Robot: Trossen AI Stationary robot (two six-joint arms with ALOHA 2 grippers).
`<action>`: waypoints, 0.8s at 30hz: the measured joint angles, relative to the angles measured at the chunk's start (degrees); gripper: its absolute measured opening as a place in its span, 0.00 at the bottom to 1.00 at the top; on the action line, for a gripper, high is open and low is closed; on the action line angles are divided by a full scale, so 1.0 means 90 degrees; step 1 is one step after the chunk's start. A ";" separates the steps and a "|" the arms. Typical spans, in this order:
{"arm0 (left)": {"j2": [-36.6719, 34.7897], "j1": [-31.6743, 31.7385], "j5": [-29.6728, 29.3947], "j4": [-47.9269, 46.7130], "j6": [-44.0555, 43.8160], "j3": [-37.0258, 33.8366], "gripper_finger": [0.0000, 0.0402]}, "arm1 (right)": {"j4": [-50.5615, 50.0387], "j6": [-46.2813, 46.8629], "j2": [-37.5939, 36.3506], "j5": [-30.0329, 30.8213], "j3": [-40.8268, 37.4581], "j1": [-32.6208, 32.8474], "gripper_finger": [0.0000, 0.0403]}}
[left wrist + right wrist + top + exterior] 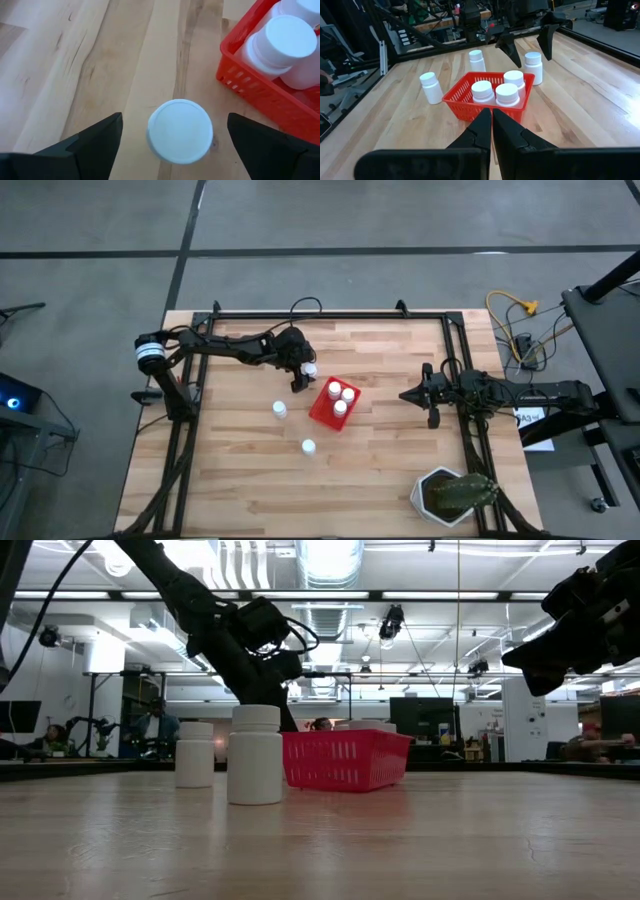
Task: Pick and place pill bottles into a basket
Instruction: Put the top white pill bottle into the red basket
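Left gripper (pixel 172 137) poised over a bottle

I had its jaws spread wide, empty, straddling an upright pill bottle (pixel 180 131) left of the basket (pixel 260 90); right gripper (pixel 491 131) clenched

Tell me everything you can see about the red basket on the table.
The red basket is a small rectangular bright red plastic one with low, slotted walls. It sits flat on the wooden table, near the middle and turned at an angle to the table's edges. Three white capped pill bottles stand upright inside, filling about half. Nothing grips it; another bottle stands just outside one wall.
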 joint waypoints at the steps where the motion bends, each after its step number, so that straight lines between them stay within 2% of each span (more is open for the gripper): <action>1: 0.0000 0.0000 0.0009 -0.0001 0.0000 0.0000 0.83 | -0.0001 0.0000 0.0000 0.0000 0.0000 0.0000 0.02; 18: 0.0000 0.0000 0.0016 -0.0001 -0.0001 0.0000 0.54 | 0.0000 0.0001 0.0002 0.0000 0.0000 0.0000 0.02; 24: 0.0000 0.0000 0.0016 0.0006 0.0003 0.0000 0.40 | 0.0000 0.0003 0.0002 -0.0001 0.0000 0.0000 0.02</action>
